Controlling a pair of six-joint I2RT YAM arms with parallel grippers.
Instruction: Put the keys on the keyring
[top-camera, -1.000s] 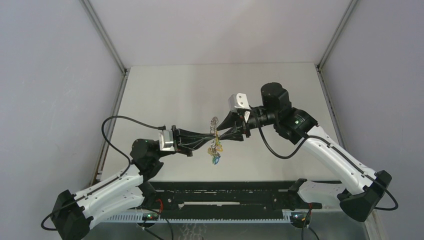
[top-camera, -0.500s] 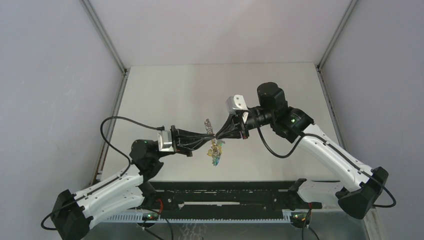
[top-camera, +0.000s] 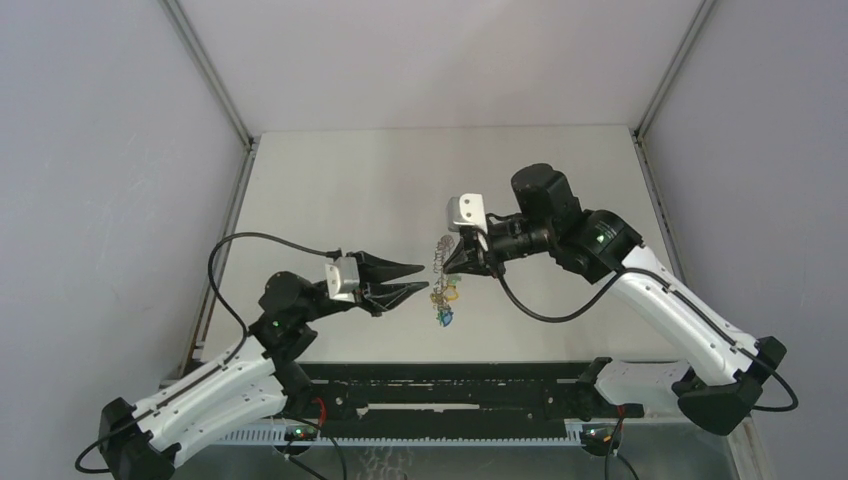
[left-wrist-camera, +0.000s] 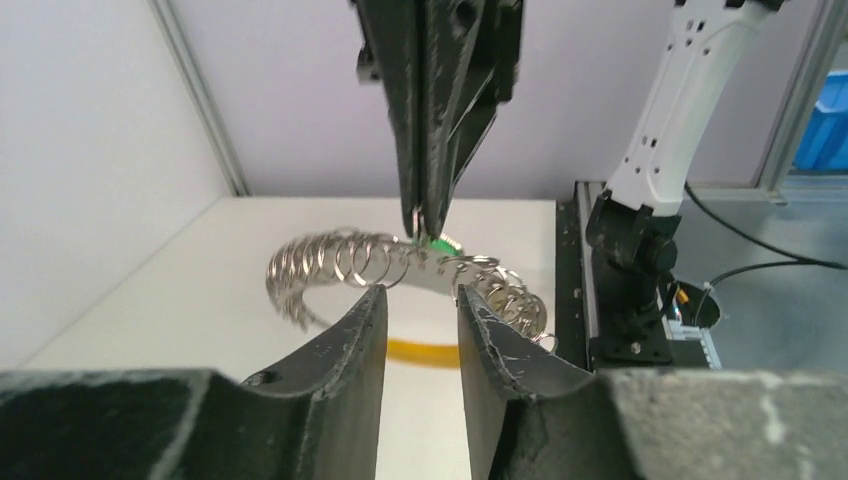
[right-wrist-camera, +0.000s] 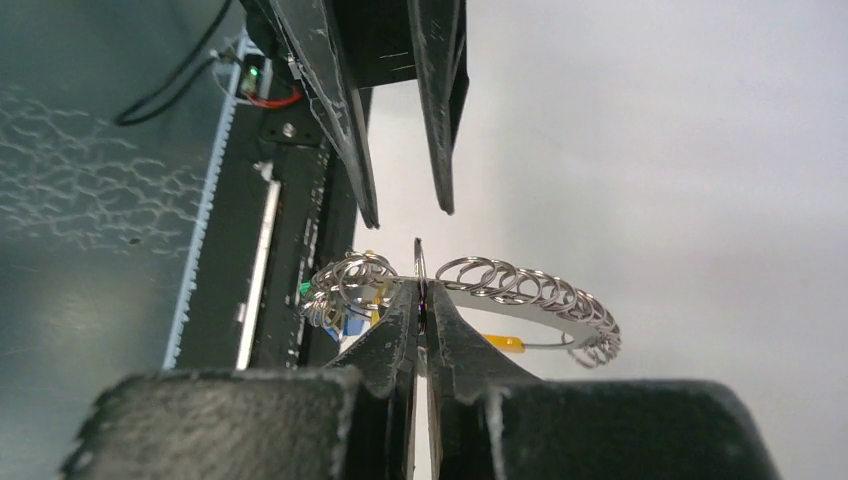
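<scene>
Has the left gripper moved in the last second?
Yes. In the top view the left gripper has opened, and its tips still sit about where they were, clear of the keyring that the right gripper holds.

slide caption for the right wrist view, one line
Right end effector shut on the coiled keyring, with the open left end effector facing it.
</scene>
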